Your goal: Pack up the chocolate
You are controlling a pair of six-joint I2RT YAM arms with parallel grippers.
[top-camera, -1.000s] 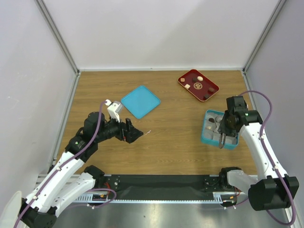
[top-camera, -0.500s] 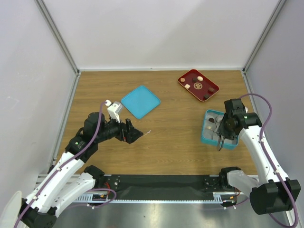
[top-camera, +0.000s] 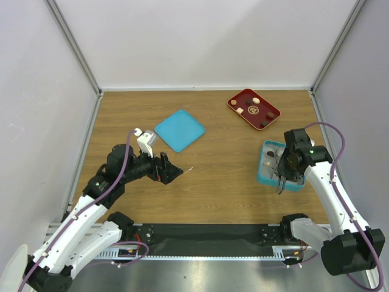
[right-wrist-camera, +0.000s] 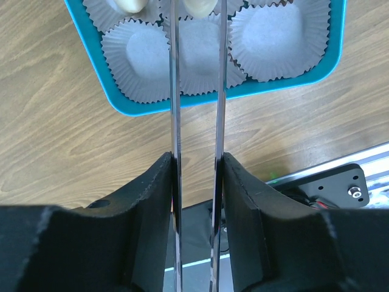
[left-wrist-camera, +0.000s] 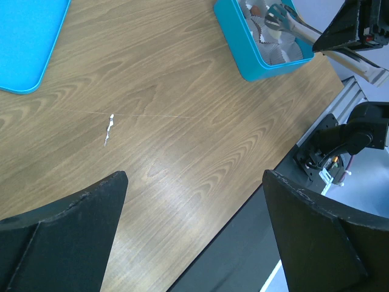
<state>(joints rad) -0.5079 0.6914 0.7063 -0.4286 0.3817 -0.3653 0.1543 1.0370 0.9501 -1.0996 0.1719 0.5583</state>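
Lower right, over the teal box, my right end effector is straddling a cream chocolate; grip I cannot tell

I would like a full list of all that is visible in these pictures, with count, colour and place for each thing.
table: one, brown wood, under everything
lid: one, teal, flat, left of middle
red tray: one, dark red, far right
tray chocolates: about five, white, tan, brown
box: one, teal, near right
paper cups: several, white, inside box
box chocolates: at least three, cream, brown
scrap: one, white, mid-table
left gripper: black, open, over table
right gripper: thin metal blades, over box
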